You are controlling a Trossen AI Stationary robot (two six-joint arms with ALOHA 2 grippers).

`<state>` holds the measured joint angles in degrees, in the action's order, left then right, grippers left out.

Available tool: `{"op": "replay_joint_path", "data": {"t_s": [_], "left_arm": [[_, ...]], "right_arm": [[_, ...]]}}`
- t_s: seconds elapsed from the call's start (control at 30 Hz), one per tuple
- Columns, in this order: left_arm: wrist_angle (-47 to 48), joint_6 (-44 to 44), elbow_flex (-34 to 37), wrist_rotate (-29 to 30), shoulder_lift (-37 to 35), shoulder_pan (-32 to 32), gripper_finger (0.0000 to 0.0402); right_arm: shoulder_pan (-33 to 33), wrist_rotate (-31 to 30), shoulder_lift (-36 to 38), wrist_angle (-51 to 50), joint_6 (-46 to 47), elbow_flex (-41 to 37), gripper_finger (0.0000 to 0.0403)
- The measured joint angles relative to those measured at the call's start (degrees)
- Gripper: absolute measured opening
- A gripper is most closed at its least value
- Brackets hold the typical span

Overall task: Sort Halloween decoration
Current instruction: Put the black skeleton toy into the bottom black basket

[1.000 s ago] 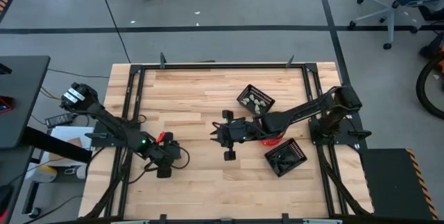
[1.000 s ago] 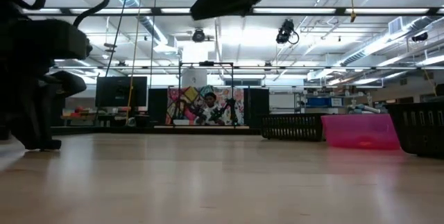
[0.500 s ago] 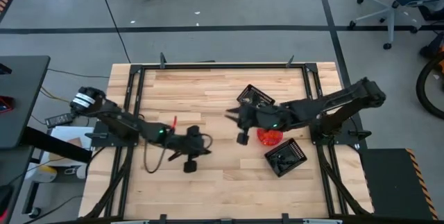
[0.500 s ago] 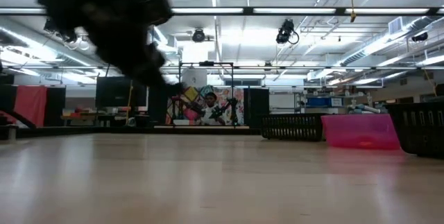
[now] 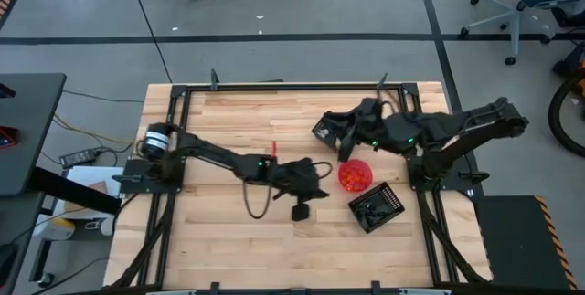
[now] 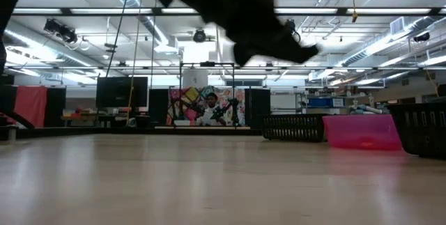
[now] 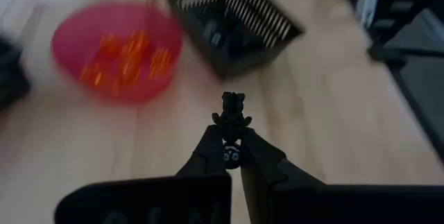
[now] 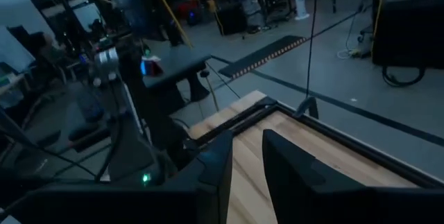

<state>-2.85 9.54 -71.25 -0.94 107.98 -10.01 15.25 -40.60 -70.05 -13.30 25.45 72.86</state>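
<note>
the left claw (image 7: 233, 156) is pressed tight on a small black trinket (image 7: 232, 115), over the wooden tabletop (image 5: 247, 240) at about 8 o'clock from the pink bowl (image 5: 356, 175) of orange trinkets (image 7: 128, 56). the right claw (image 5: 340, 131), whether spread or closed i cannot tell, hangs over the far basket (image 5: 322, 129), at 11 o'clock from the bowl.

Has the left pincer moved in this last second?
Yes. The left pincer, shut on a black trinket, has travelled across the table toward the pink bowl.
</note>
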Motion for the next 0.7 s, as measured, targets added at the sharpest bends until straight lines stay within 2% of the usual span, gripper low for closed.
{"op": "replay_joint_path", "data": {"t_s": [0.27,0.53,0.7], "left_arm": [[-1.8,-1.2,-15.6,-2.4,12.3,0.8,0.0007],[-7.7,-1.2,-26.3,-2.8,23.0,1.2,0.0007],[-7.9,-1.2,-30.7,-3.0,27.8,1.2,0.0007]], "right_arm": [[0.0,0.0,4.7,-2.0,0.3,0.0,0.0086],[0.1,-0.2,4.5,-2.4,3.3,0.0,0.0086],[0.2,-1.2,4.5,-1.5,4.6,0.0,0.0086]]}}
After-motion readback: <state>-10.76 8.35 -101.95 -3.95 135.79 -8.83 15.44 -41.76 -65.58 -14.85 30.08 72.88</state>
